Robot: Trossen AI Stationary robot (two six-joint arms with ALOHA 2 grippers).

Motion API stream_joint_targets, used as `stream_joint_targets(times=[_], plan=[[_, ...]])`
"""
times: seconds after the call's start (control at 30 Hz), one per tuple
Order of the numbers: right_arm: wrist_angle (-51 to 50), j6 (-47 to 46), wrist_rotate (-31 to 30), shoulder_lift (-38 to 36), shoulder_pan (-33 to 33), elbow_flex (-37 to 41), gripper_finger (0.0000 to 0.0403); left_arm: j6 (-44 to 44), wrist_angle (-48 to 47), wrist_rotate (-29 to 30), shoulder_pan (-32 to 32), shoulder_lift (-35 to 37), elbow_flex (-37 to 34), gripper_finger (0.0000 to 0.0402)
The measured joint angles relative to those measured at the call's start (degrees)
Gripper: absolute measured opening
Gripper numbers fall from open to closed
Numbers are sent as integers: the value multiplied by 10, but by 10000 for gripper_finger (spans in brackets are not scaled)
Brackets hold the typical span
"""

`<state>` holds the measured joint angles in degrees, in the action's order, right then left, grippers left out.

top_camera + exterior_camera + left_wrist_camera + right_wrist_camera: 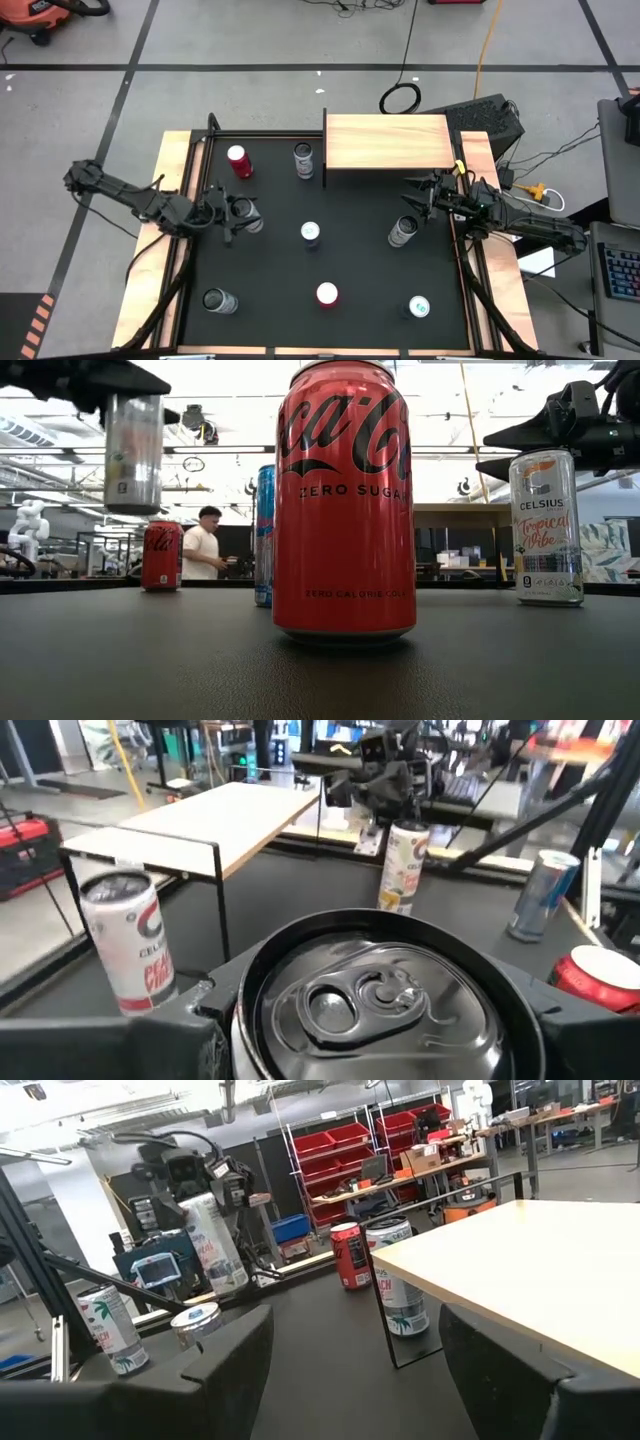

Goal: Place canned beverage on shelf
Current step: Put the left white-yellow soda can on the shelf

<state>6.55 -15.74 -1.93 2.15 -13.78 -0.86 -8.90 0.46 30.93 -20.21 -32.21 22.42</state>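
Note:
My left gripper (243, 213) is over the table's left half, shut on a silver can (133, 452) that hangs clear of the table. The can's top fills the left wrist view (375, 1005). The shelf (388, 142), a pale-wood board on black supports, stands at the far edge, right of the middle. My right gripper (416, 196) is open and empty just in front of the shelf's right part. It is above and beside a white Celsius can (402, 232) that stands on its base on the table. My left gripper pinches the silver can's side wall near the top rim (240, 1010) between its two fingers, one on either side. The fingers come level from the table's left side. The can is upright and lifted clear of the table (133, 500).
Other cans stand on the black table: a red one (239, 161) and a white one (304, 160) at the far left of the shelf, one in the middle (311, 233), and a red one (327, 294) and two others (219, 301) (419, 307) near the front edge.

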Motion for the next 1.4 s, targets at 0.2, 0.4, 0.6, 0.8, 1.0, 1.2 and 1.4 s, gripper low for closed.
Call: stream_joint_targets(times=[0.2, 0.4, 0.6, 0.8, 1.0, 1.2, 1.4], plan=[[0, 3, -19, 0, 0, 0, 270, 50, 8, -19, 59, -51, 57, 260], [0, 3, -43, 0, 0, 0, 270, 71, 22, -76, 133, -99, 90, 247], [0, 0, -43, 0, 0, 0, 270, 82, 79, -167, 216, -160, 122, 245], [28, 3, -42, 0, 0, 0, 270, 79, 103, -272, 292, -239, 175, 244], [71, 18, -41, 0, 0, 0, 270, 82, 116, -362, 342, -325, 263, 244], [70, 18, -41, 0, 0, -11, 270, 83, 96, -439, 390, -404, 362, 244], [70, 19, -41, 0, 0, -27, 270, 83, 93, -510, 438, -472, 430, 243]])
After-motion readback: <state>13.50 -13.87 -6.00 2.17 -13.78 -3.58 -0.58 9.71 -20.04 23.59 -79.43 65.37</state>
